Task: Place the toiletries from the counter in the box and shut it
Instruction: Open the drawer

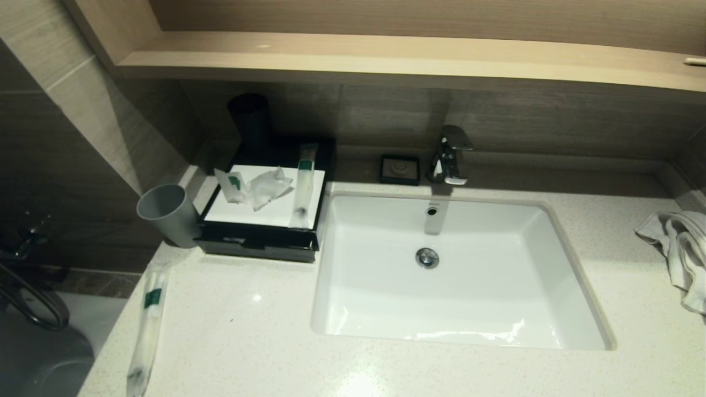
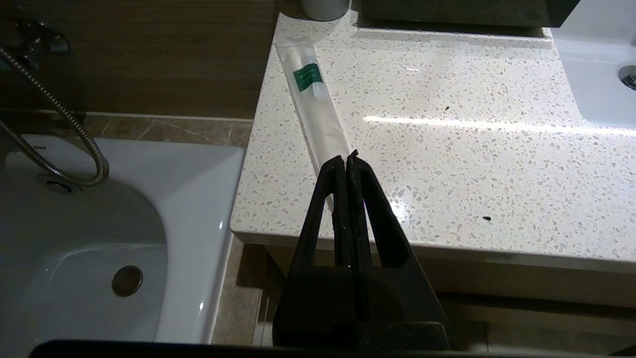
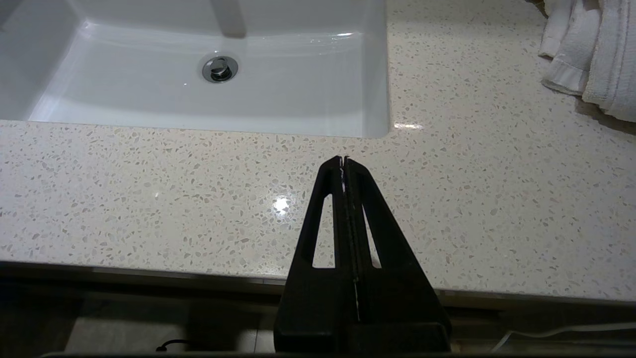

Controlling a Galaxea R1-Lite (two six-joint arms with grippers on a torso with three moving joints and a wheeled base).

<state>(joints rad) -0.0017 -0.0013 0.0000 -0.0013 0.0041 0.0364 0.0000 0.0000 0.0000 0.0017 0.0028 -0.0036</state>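
Note:
One long clear packet with a green band [image 1: 148, 325] [image 2: 315, 102] lies along the left edge of the speckled counter [image 1: 248, 331]. A second such packet [image 1: 303, 184] and crumpled white sachets [image 1: 253, 186] rest on the white top panel of the black box [image 1: 259, 242], left of the basin. My left gripper [image 2: 346, 158] is shut and empty, hanging off the counter's front edge in line with the near end of the counter packet. My right gripper [image 3: 343, 160] is shut and empty, over the counter in front of the basin's right corner. Neither arm shows in the head view.
A grey cup [image 1: 165, 212] stands left of the box, a dark cup [image 1: 251, 118] behind it. The white basin [image 1: 458, 325] fills the counter's middle, with the tap [image 1: 451, 154] and a black soap dish [image 1: 400, 169] behind. A white towel [image 1: 681, 248] lies at right. A bathtub [image 2: 99, 238] sits left of the counter.

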